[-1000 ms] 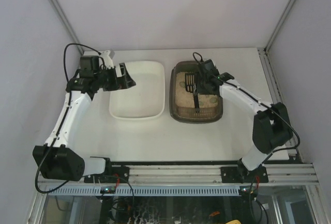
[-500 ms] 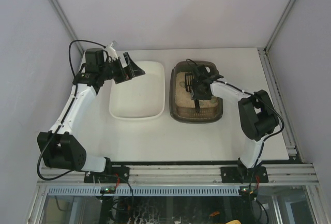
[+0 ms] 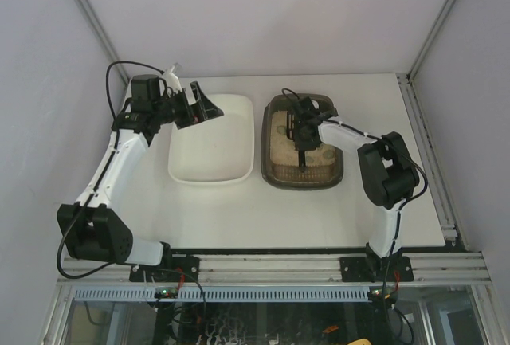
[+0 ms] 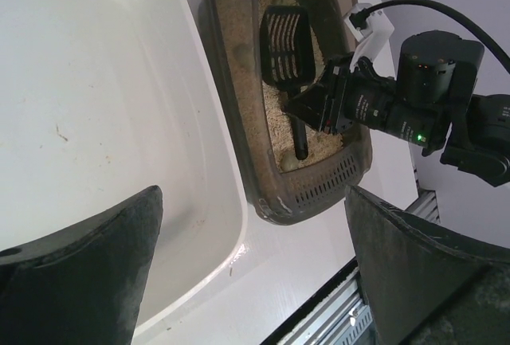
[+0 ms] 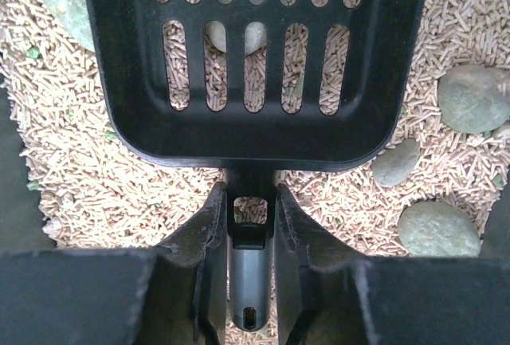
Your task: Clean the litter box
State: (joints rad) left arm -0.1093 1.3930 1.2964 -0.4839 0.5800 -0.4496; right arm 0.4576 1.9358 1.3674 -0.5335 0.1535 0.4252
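The litter box is a dark translucent tray of beige pellets, right of centre on the table; the left wrist view shows its vented near wall. A black slotted scoop lies flat on the litter. Its handle points toward the arms. My right gripper is down inside the box and shut on that handle just behind the scoop's head, one finger pressed on each side. Grey-green lumps lie among the pellets. My left gripper hangs open over the white tray's far left corner, holding nothing.
A white plastic tray sits just left of the litter box, a narrow strip of table between them. The table's front rail runs along the near edge. Walls close in the back and both sides.
My right gripper has shut on the scoop handle, and the right arm has folded in closer to the box. A second ago the left gripper shifted slightly over the white tray's far corner, then stayed put.
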